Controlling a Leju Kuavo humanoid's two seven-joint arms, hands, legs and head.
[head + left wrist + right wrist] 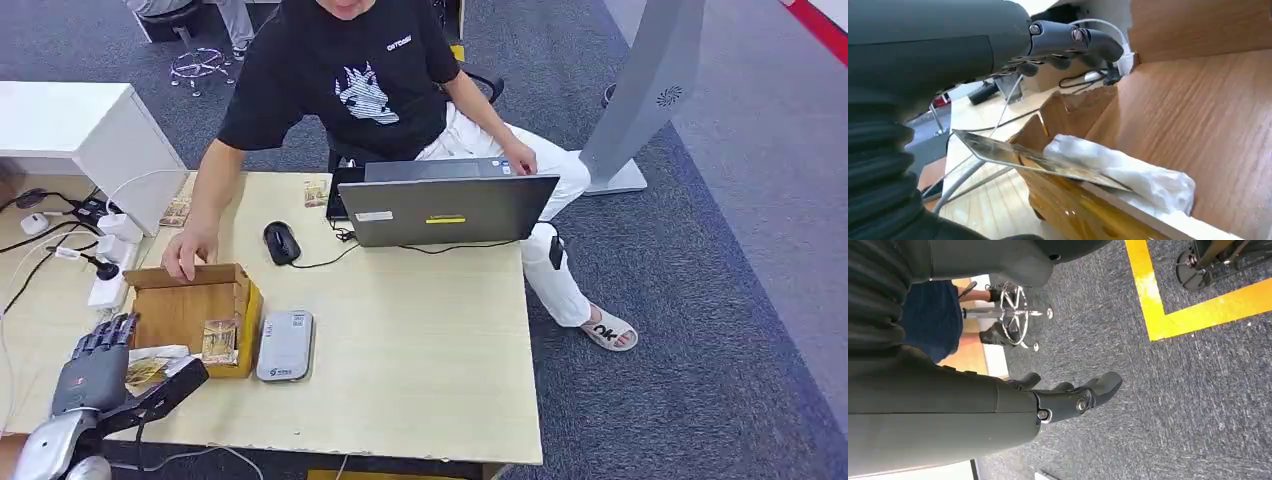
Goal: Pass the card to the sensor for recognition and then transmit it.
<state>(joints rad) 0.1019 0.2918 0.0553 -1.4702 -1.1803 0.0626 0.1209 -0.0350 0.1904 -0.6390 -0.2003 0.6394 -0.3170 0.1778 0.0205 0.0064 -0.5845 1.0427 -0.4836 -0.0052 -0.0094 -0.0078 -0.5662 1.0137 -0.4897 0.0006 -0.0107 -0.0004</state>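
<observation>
The robot's left hand hovers at the near edge of an open cardboard box, fingers spread and thumb out, closed on nothing, with a card lying across the box rim on crumpled white paper just beside the hand. The pick-up appears not yet made; the next move calls for pinching the card's free edge and carrying it to the grey card reader beside the box. The right hand hangs over grey carpet, fingers loosely apart, empty, while a seated person rests a hand on the box's far flap.

It looks like an office. A person sits at a wooden desk with a laptop and mouse. Grey carpet covers the floor.
</observation>
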